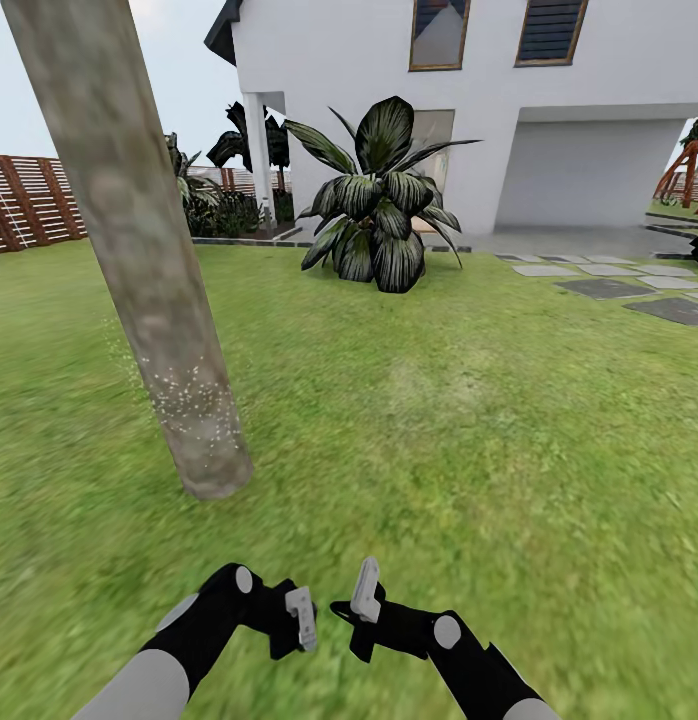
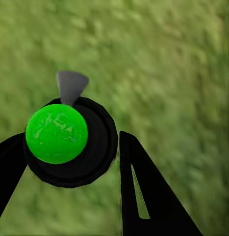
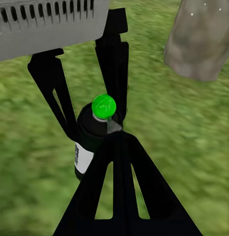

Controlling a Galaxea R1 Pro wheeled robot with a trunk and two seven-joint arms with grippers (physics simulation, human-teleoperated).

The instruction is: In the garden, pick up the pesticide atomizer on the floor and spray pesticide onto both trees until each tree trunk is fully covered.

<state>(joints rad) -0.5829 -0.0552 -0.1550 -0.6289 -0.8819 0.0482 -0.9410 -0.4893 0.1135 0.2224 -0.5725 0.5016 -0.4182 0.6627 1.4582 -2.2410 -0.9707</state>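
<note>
The white label [image 3: 83, 158] on the bottle is unreadable.

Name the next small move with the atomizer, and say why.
Probably raise the left end effector and spray higher: it holds the atomizer, and the white pesticide specks sit low on the tree trunk, leaving bare bark above.

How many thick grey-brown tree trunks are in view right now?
1. The mottled grey-brown tree trunk stands on the grass ahead-left of the arms, white specks near its base. A second tree may be out of frame.
</note>
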